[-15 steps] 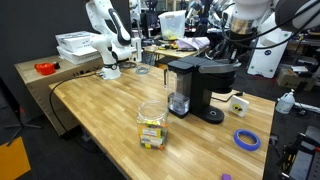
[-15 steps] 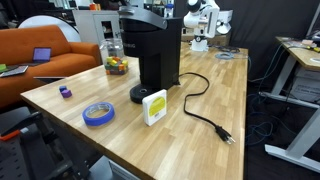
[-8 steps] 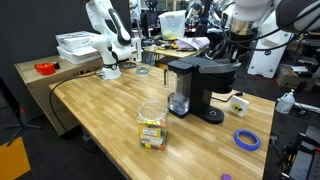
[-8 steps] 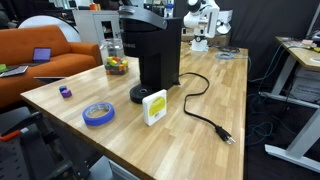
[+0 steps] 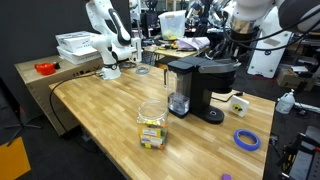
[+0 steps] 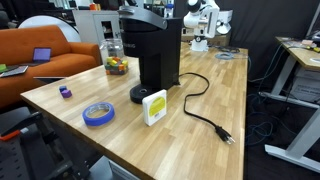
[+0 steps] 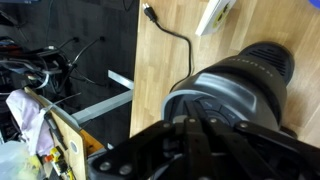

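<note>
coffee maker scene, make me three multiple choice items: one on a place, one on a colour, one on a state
1. The tape lies:
A on a shelf
B on the table
C on the floor

2. The coffee maker is:
A white
B red
C black

3. The pincer is:
A shut
B wide open
C half open

Answers:
1 B: the roll rests flat on the wood.
2 C: its body is black in both exterior views.
3 A: the wrist view shows no gap at its tip.
</note>
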Robot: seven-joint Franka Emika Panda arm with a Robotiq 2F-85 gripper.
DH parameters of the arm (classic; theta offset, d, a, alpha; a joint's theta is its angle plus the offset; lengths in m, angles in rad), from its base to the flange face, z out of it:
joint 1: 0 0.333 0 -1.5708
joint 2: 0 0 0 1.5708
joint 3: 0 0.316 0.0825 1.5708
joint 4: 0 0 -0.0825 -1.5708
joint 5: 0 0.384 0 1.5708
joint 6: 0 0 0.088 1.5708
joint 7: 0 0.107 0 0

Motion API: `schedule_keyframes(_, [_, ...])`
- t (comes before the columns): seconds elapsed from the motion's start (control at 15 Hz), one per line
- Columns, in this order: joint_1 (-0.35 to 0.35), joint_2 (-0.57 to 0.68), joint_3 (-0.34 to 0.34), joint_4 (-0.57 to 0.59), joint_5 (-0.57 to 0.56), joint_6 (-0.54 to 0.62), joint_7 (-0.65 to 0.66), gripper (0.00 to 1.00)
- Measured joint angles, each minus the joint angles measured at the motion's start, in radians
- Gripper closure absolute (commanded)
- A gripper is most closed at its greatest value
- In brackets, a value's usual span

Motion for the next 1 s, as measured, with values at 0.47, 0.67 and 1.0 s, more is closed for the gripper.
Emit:
schedule_keyframes(0.47, [0.028,-0.027,0.003,-0.001,-0.093,-0.017,0.000,1.00])
schedule_keyframes(0.67, [0.030,-0.027,0.003,0.000,-0.096,-0.017,0.000,1.00])
schedule_keyframes(1.0, [0.049,-0.060,0.004,0.020,-0.130,-0.017,0.000,1.00])
